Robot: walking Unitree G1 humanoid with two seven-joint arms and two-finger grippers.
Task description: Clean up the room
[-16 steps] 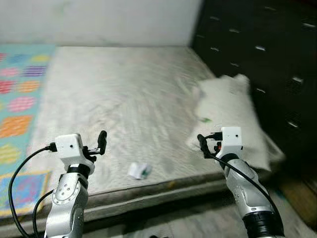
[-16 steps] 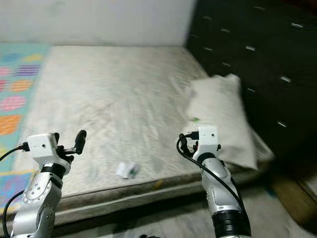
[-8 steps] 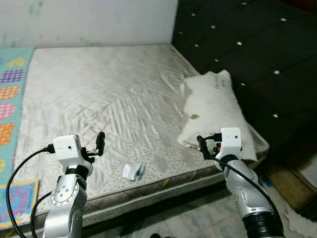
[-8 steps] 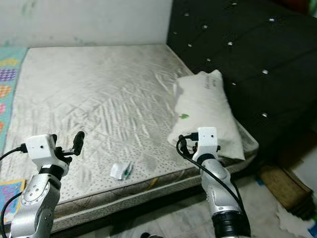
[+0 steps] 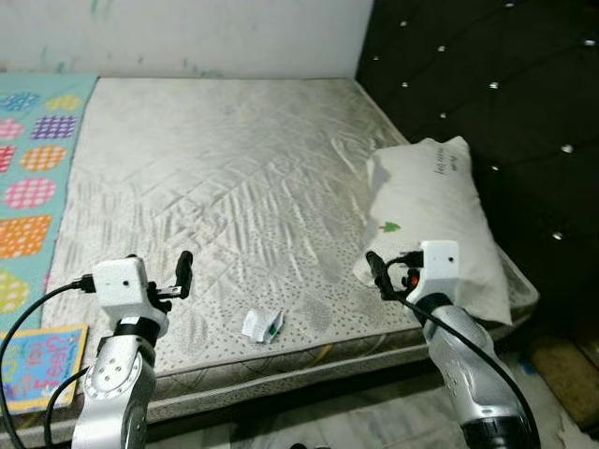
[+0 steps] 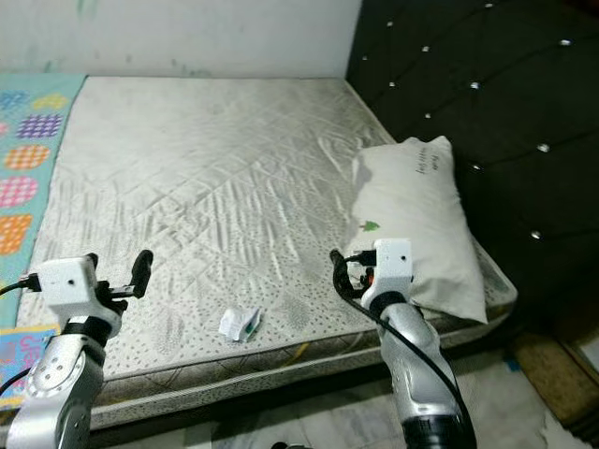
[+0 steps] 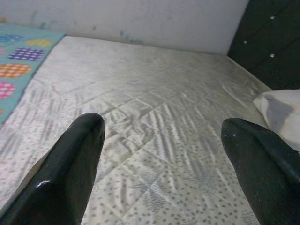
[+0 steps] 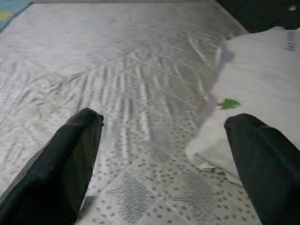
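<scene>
The head camera had swung back left since half a second before; nothing on the bed [image 5: 234,187] moved. A small crumpled white-and-green wrapper [image 5: 261,326] lay near the mattress's front edge, between the left gripper [image 5: 183,275] and right gripper [image 5: 376,273], both wide open and empty.

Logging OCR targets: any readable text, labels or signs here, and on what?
White pillow: dark handwriting-like print near its top end, too small to read; a small green mark lower down, no letters legible.
Small white-and-green crumpled wrapper: print too small to read.
Colourful panel at the lower left, by the left arm: large printed lettering.
</scene>
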